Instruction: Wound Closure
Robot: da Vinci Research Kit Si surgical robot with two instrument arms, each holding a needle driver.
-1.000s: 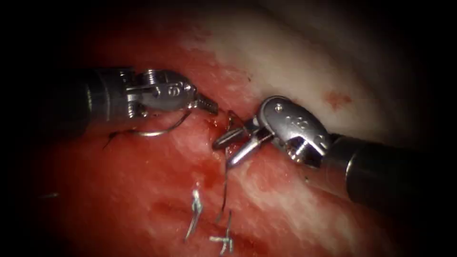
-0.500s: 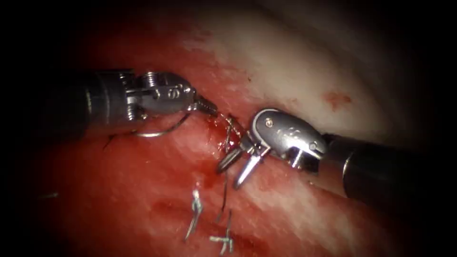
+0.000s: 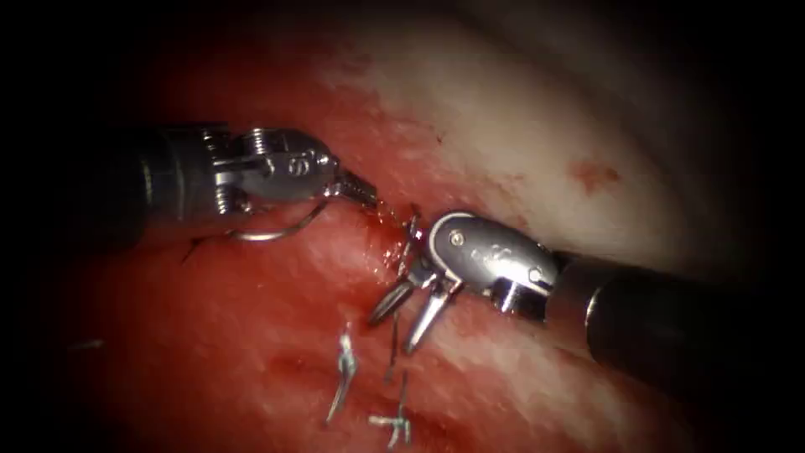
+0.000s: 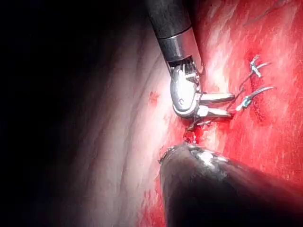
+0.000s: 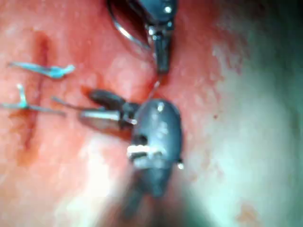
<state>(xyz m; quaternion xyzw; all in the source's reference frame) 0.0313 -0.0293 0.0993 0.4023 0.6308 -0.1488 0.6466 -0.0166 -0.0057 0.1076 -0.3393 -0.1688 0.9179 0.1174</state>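
**Needle held off the tissue on the left; right tool open over the cut**

The needle (image 3: 281, 228) hangs under the left tool (image 3: 356, 188), its curve bowing down just over the tissue (image 3: 520, 143) on the left of the cut (image 3: 394, 277) and not in it. The left tool's jaws are closed, but whether they clamp the needle near one end or the thread (image 3: 392, 220) leading from their tip I cannot tell; the needle meets the tool right at the jaw base. A short run of thread goes from that tip toward the cut, which to my eye is why the tool sits drawn back to the left (holding the strand out of the way).

The right tool (image 3: 407, 309) has its jaws spread wide, pointing down along the cut with a dark strand of thread (image 3: 394, 340) running between them. Cut ends of thread (image 3: 342, 369) from finished stitches lie further down, amid red fluid (image 3: 369, 315).

The right wrist view shows the strand between the left tool (image 5: 162, 64) tip and the right tool (image 5: 102, 106) more plainly, and the needle (image 5: 122, 33) curving beside the left tool. The left wrist view shows the right tool (image 4: 226, 105) from the side, jaws parted, just short of the cut ends of thread (image 4: 255, 68).
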